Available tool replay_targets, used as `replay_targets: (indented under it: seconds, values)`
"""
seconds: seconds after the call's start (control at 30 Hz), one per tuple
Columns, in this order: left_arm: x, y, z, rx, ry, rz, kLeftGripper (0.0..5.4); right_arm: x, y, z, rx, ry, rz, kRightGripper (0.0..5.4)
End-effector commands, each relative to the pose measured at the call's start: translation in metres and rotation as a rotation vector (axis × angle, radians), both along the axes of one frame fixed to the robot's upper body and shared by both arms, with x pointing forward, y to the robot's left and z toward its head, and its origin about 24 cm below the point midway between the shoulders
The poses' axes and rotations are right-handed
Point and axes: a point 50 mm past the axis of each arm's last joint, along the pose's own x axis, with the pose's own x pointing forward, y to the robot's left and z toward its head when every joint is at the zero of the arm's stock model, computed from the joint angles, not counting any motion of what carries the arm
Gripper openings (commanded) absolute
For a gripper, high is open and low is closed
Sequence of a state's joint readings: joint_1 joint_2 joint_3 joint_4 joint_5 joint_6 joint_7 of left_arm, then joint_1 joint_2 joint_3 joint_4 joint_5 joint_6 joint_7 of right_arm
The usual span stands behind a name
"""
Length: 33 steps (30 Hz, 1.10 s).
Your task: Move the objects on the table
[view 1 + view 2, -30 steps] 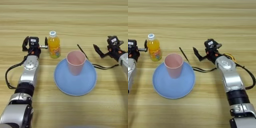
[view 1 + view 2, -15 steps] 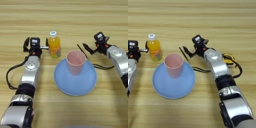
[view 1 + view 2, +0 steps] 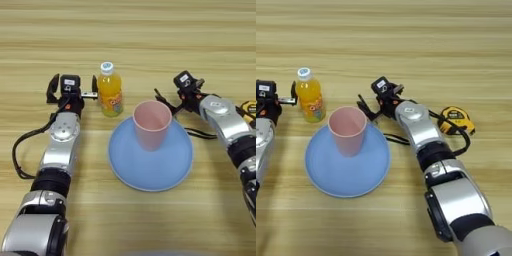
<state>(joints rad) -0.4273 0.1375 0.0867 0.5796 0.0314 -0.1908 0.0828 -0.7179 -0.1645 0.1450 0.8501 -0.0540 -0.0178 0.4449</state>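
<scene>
Blue fills the lower centre of the frame: a large round plate (image 3: 150,167) lying flat on the light wood-grain table (image 3: 130,40). On the upper part of the plate stands the pale pink cup (image 3: 151,124), upright, mouth open to the camera, its rim overlapping the plate's far edge in the picture.

Just right of the cup, at the middle right of the frame, the right end effector (image 3: 167,102) reaches in from the right side. Its two black fingers are spread apart and hold nothing; the fingertips lie close to the cup's right side at the plate's upper right edge, and whether they touch the cup cannot be told. Behind its arm, toward the right edge, sits a yellow and black tape measure (image 3: 456,118), with a black cable (image 3: 398,140) trailing over the table by the plate.

Left of the cup and a little further up stands the small orange juice bottle (image 3: 110,91), upright on the table, white cap on, just off the plate's upper left edge. The left end effector (image 3: 71,86) is in the left half of the frame, beside the bottle. Its fingers stand apart, empty, with the nearer finger just beside the bottle.
</scene>
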Motion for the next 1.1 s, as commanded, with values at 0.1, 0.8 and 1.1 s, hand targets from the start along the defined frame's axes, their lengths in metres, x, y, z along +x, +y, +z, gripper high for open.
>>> replay_targets:
  seconds: [0.1, 0.8, 1.1]
  values:
    - [0.0, 0.0, 0.0, 0.004, 0.009, 0.0, 5.4, 0.002, 0.004, -0.001, -0.029, -0.013, 0.022, 5.37]
    - [0.0, 0.004, 0.001, 0.016, 0.006, 0.044, 5.4, -0.001, -0.005, -0.024, -0.099, 0.056, -0.027, 5.37]
    - [0.0, 0.004, 0.001, 0.017, 0.008, 0.047, 5.4, 0.0, -0.005, -0.022, -0.073, 0.047, -0.031, 5.37]
